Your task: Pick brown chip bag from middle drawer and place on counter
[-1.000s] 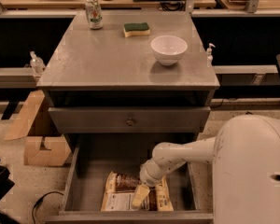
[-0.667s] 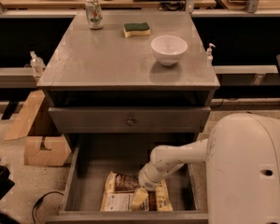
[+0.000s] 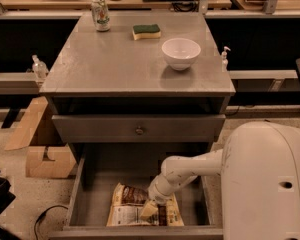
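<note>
The brown chip bag (image 3: pixel 131 207) lies flat on the floor of the open middle drawer (image 3: pixel 92 200), near its front lip. My gripper (image 3: pixel 151 208) reaches down into the drawer from the right and sits right on the bag's middle, covering part of it. The gray counter (image 3: pixel 120 64) forms the cabinet top above, well clear of the arm.
On the counter stand a white bowl (image 3: pixel 180 53), a green-and-yellow sponge (image 3: pixel 146 31) and a can (image 3: pixel 100 14). A closed drawer front with a knob (image 3: pixel 139 130) overhangs the open drawer. My white arm (image 3: pixel 270 184) fills the lower right. Cardboard boxes (image 3: pixel 42 154) lie on the floor at left.
The arm has shifted slightly left and lower, and the gripper has settled closer onto the bag. The bag has moved slightly.
</note>
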